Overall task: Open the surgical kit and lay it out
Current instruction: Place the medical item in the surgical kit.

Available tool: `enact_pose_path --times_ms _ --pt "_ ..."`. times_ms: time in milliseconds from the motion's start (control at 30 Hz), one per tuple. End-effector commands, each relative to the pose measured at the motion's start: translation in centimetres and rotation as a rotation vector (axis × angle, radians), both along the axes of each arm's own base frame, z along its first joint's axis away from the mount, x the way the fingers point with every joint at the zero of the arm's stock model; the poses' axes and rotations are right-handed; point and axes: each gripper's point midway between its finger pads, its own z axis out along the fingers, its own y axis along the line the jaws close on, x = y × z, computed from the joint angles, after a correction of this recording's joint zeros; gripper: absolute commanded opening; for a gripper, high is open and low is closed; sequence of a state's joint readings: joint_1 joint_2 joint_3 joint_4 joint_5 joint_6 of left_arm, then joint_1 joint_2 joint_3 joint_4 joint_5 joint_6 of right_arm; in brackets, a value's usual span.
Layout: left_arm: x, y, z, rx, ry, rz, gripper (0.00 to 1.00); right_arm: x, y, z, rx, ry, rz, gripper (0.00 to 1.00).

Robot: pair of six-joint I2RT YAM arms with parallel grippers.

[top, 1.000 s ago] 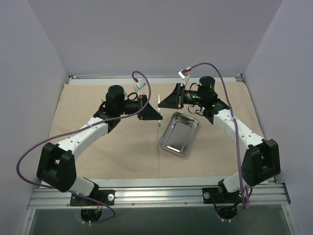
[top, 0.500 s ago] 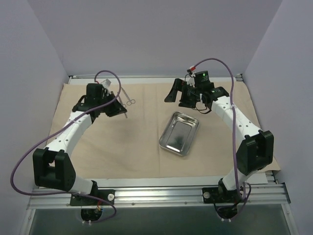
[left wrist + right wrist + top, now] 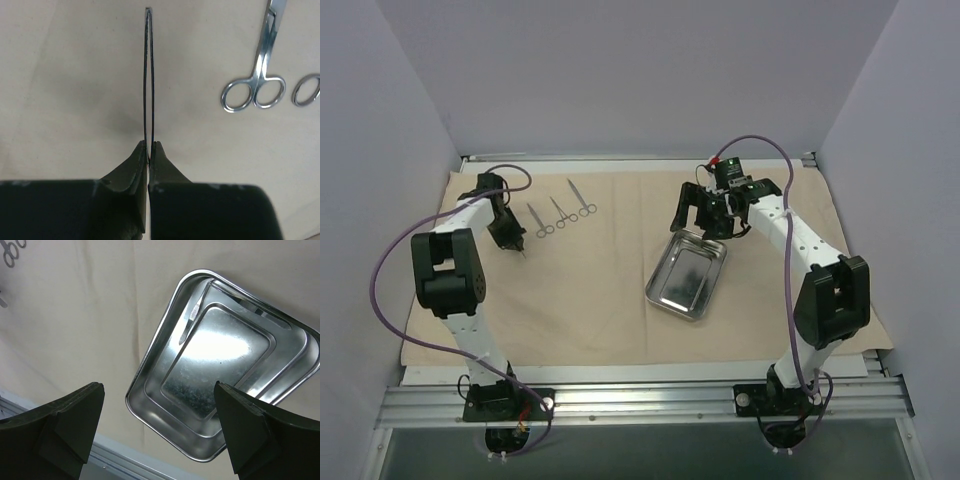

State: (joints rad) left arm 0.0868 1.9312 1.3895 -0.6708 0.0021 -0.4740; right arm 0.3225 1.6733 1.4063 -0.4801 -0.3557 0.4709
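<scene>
Since 1.0 s ago our L hand [image 3: 513, 238] swung far left, clamped on tweezers [image 3: 148, 75]. R hand [image 3: 705, 215] spread wide, empty, over steel tray [image 3: 665, 292]. Three ring-handled instruments [image 3: 560, 211] lie on beige cloth wrap [image 3: 590, 310]. Lilac walls [image 3: 620, 70].

The cloth [image 3: 600, 300] is plain beige. The tray [image 3: 686, 278], scissors [image 3: 265, 50] and tweezers [image 3: 149, 75] are shiny silver. The left gripper [image 3: 149, 150] and right gripper [image 3: 159, 387] are black, and the cables [image 3: 756, 139] are purple.
</scene>
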Motion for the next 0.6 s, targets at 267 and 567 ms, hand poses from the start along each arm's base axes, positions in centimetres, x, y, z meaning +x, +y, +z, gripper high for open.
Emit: enact_pose_path --times_ms 267,567 --pt "5.9 1.5 0.7 0.04 -0.034 0.023 0.02 0.5 -3.1 -2.1 -0.035 0.061 -0.028 0.97" --pt "6.1 0.6 -0.6 -0.014 -0.02 0.052 0.02 1.8 -3.3 -2.8 -0.026 0.07 -0.024 0.98"
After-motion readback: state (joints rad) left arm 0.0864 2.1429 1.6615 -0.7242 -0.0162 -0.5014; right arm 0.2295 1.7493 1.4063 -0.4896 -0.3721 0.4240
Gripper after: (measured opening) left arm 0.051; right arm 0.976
